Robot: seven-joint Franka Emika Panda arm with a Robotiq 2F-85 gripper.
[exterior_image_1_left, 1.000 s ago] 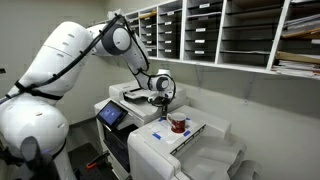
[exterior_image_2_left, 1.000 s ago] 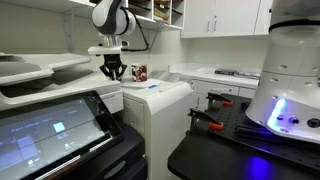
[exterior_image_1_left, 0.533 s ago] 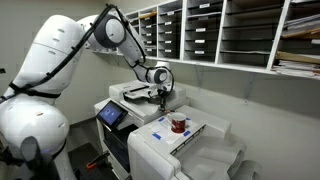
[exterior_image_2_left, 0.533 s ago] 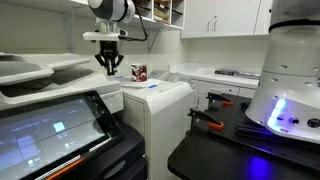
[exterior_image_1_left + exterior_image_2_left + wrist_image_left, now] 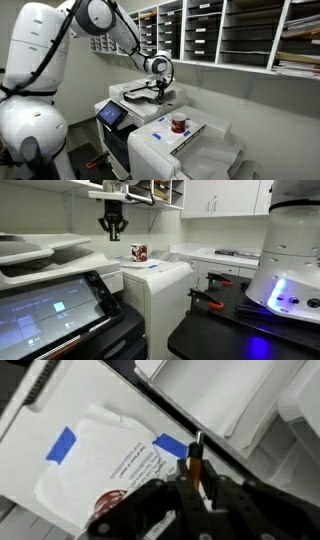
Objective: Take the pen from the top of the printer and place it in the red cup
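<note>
My gripper (image 5: 159, 88) hangs in the air above the printer (image 5: 135, 100) and shows in both exterior views (image 5: 114, 227). In the wrist view its fingers (image 5: 197, 480) are shut on the pen (image 5: 196, 463), a slim stick with an orange-brown body and a light grey tip. The red cup (image 5: 179, 124) stands on the white flat-topped machine (image 5: 160, 142) beside the printer. It shows as a small dark-red cup (image 5: 139, 252) beyond and below the gripper. In the wrist view part of its red patterned side peeks out at the lower left.
A paper sheet with blue tape strips (image 5: 110, 450) lies on the flat machine top. Wall pigeonhole shelves (image 5: 215, 30) run behind the arm. The printer's blue-lit control panel (image 5: 50, 305) is in the foreground, and a white robot base (image 5: 290, 250) stands on a dark counter.
The gripper has risen steadily from just above the printer top and shifted slightly, carrying the pen. The arm's upper links have swung upward.
</note>
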